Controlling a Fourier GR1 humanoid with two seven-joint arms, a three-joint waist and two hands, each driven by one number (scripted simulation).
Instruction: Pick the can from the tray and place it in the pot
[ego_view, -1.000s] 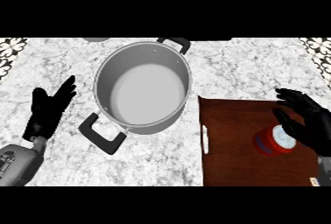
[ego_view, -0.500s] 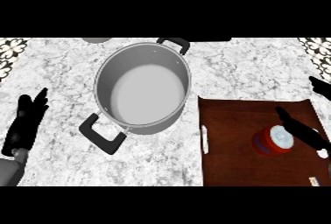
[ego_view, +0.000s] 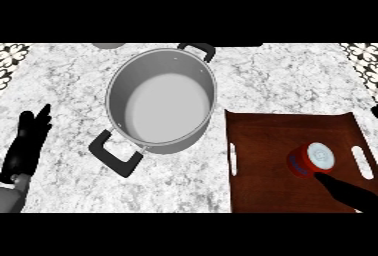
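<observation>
While I look steeply down on the grey marbled counter (ego_view: 66, 80), a small red can with a white lid (ego_view: 311, 159) lies inside the dark brown rectangular tray (ego_view: 266, 185) at the right. My right hand (ego_view: 351, 192) enters from the lower right, one straight black finger ending just beside the can; I cannot tell how the other fingers stand. A large steel pot with black handles (ego_view: 161, 100) sits left of the tray. My left hand (ego_view: 26, 145) rests at the left edge, fingers straight.

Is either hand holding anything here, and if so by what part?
Nothing is held. The can stands on the tray; the right hand is beside it, the left hand rests open.
</observation>
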